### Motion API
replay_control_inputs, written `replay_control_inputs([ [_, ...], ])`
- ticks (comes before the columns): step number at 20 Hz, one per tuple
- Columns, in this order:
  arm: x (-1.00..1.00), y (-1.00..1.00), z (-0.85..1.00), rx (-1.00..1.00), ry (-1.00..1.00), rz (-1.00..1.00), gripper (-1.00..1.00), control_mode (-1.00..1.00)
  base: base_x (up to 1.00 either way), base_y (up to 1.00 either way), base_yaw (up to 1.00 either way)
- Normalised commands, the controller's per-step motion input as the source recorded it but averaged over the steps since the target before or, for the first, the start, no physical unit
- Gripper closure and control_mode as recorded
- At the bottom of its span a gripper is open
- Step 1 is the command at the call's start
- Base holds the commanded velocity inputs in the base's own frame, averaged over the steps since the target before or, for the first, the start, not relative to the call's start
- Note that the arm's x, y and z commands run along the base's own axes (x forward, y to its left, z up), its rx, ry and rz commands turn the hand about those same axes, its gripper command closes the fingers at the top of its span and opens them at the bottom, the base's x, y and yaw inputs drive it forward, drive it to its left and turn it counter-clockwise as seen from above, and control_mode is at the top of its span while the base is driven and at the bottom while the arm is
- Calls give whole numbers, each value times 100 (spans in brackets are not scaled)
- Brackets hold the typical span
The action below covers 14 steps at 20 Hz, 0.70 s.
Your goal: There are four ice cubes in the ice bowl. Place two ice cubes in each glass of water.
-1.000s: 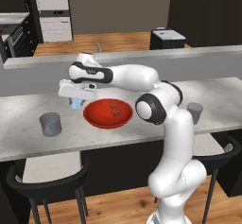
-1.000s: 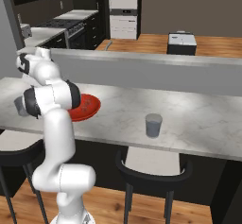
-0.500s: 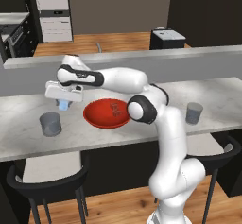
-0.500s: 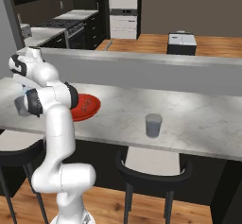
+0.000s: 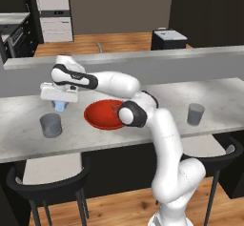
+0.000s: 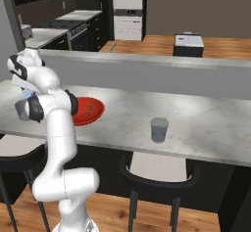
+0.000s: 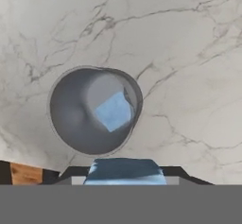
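Hand view: a short grey translucent tumbler (image 7: 94, 110) is seen from above on the white marble counter (image 7: 189, 53), with one pale blue ice cube (image 7: 113, 111) already lying inside it. A second pale blue cube (image 7: 124, 171) is held at the bottom edge between the gripper's fingers, just short of the glass rim.

Left base view: the gripper (image 5: 59, 107) is narrowed on that cube (image 5: 59, 106), poised above and slightly behind the left tumbler (image 5: 50, 125). The wide glossy red bowl (image 5: 102, 115) sits near, to the right of that glass; a second grey tumbler (image 5: 195, 114) stands well apart at the far right of the counter. In the right base view that second tumbler (image 6: 159, 129) is well clear of the red bowl (image 6: 90, 109).

Progress, as judged: first glass has one cube in, the second about to be dropped. Second glass looks untouched; its contents cannot be confirmed at this size. Roughly a quarter done, close to half once this cube goes in.

Count: two tumblers, one bowl, two cubes clearly seen. Faint marks are visible in the bowl, but the remaining cubes cannot be counted there.
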Motion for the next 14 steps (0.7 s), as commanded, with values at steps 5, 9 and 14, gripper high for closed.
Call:
replay_control_inputs([
  [5,5,4,0,-7,11,0,100,-100,0,0,0],
  [9,11,24,0,-7,8,0,100,-100,0,0,0],
  [14,11,25,0,-12,4,0,100,-100,0,0,0],
])
